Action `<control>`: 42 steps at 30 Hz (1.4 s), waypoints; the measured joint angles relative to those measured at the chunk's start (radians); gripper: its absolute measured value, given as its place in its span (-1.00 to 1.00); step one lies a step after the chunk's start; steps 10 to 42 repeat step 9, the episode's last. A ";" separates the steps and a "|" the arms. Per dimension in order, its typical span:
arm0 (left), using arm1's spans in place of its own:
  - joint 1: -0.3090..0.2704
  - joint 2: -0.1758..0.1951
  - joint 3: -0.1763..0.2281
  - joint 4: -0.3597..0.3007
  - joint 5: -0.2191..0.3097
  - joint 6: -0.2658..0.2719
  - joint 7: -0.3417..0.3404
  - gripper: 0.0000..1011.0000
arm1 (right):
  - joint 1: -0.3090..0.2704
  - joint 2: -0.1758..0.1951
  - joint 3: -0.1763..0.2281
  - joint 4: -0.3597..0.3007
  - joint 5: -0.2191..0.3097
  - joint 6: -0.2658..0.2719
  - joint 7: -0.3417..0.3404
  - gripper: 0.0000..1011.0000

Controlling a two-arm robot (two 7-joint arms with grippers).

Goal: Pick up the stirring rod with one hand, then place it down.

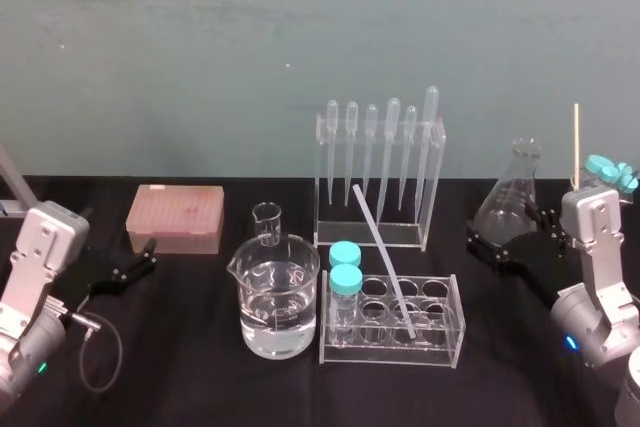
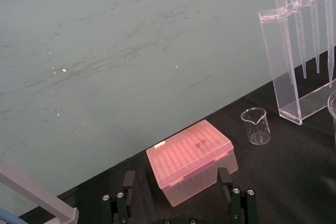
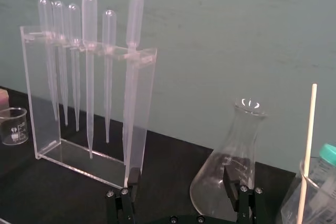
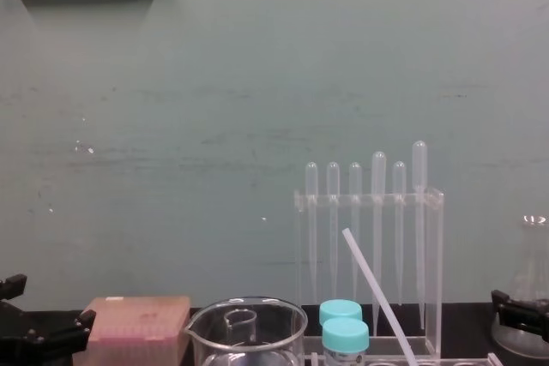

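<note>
Nearest the robot, a clear plastic test-tube rack (image 1: 440,352) stands on the black table (image 1: 200,377). Its two left-hand wells hold small clear vials with turquoise screw caps (image 1: 345,279), one behind the other. The long, thin, translucent-white stirring rod (image 1: 383,261) has its lower end in a well towards the front right. The rod leans back and to the left, its upper end in front of the pipette rack; whether it touches that rack I cannot tell. Just left of the test-tube rack is a large glass beaker (image 1: 278,292), roughly half full of clear liquid.

Low at the left, the black two-finger left gripper (image 2: 176,177) has its fingers spread and grips nothing. Low at the right, the right gripper (image 3: 181,171) is likewise parted and grips nothing.

Farther back, a small empty glass beaker (image 1: 267,222) sits just behind the large one, with a translucent pink lidded box (image 1: 175,217) to its left. The tall clear acrylic pipette rack (image 1: 430,197) holds six clear bulb-topped pipettes (image 1: 392,147), tips down. An empty conical glass flask (image 1: 515,192) stands just beyond the right gripper's fingers. At the far right, a clear jar (image 3: 320,198) holds a thin pale stick (image 3: 308,145) and turquoise-capped tubes. A grey-green wall (image 1: 200,47) closes the scene.
</note>
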 joint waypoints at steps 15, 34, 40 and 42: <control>0.000 0.000 0.000 0.000 0.000 0.000 0.000 0.98 | 0.000 0.001 0.000 -0.002 0.001 -0.001 -0.001 0.98; 0.000 0.000 0.000 0.000 0.000 0.000 0.000 0.98 | 0.000 0.001 0.000 -0.002 0.001 -0.001 -0.001 0.98; 0.000 0.000 0.000 0.000 0.000 0.000 0.000 0.98 | 0.000 0.001 0.000 -0.002 0.001 -0.001 -0.001 0.98; 0.000 0.000 0.000 0.000 0.000 0.000 0.000 0.98 | 0.000 0.001 0.000 -0.002 0.001 -0.001 -0.001 0.98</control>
